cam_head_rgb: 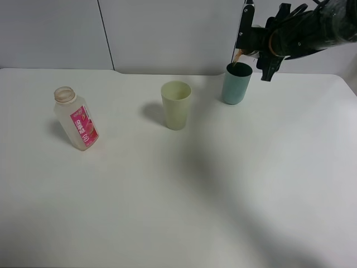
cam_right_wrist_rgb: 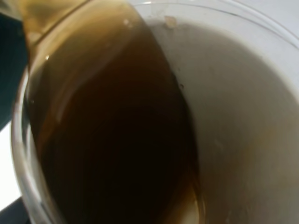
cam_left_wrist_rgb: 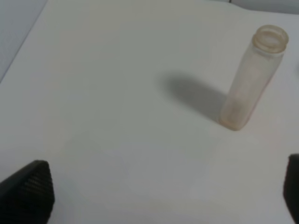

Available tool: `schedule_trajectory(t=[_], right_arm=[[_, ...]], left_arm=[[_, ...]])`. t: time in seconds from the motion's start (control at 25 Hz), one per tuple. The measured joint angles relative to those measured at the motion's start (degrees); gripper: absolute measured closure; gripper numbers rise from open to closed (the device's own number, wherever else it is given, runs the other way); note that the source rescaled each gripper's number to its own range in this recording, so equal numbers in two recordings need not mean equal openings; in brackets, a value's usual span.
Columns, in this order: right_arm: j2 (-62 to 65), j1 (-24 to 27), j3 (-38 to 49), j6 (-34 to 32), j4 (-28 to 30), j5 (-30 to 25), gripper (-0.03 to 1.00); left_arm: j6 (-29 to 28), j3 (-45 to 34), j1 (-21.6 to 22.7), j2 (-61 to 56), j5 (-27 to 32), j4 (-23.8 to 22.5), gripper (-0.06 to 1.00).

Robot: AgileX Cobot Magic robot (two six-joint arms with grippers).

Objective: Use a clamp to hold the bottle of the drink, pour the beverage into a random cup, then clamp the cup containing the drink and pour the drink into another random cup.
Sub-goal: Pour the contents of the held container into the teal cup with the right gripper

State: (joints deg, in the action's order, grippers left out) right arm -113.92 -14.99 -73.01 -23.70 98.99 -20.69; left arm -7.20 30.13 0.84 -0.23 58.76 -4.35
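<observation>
A white table [cam_head_rgb: 184,212] holds an uncapped, seemingly empty bottle [cam_head_rgb: 77,119] near the left edge, well apart from the parted left gripper [cam_left_wrist_rgb: 163,196]. A pale yellow cup [cam_head_rgb: 176,105] stands mid-table. Toward the far right corner, the right gripper [cam_head_rgb: 262,42] clamps a tilted clear cup [cam_right_wrist_rgb: 243,116], pouring brown drink [cam_right_wrist_rgb: 112,140] into the teal cup [cam_head_rgb: 236,84]. Tipping too sharply could overshoot the rim, likely spilling.

- Right arm [cam_head_rgb: 312,28]: extended across the far right of the table at raised height, wrist rolled over.
- Right gripper [cam_head_rgb: 262,47]: turned sideways, clamped on a tilted clear cup [cam_right_wrist_rgb: 224,112].
- Left gripper [cam_left_wrist_rgb: 159,186]: jaws spread wide; only the two dark fingertips [cam_left_wrist_rgb: 28,189] visible, nothing between them.
</observation>
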Motion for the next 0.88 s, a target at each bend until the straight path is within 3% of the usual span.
schedule_trajectory(t=[0.88], right_arm=[[0.44,-0.18,0.00,4.40,0.00,-0.77,0.97]], left_arm=[[0.00,0.00,0.00,0.00,0.00,0.00,-0.06]])
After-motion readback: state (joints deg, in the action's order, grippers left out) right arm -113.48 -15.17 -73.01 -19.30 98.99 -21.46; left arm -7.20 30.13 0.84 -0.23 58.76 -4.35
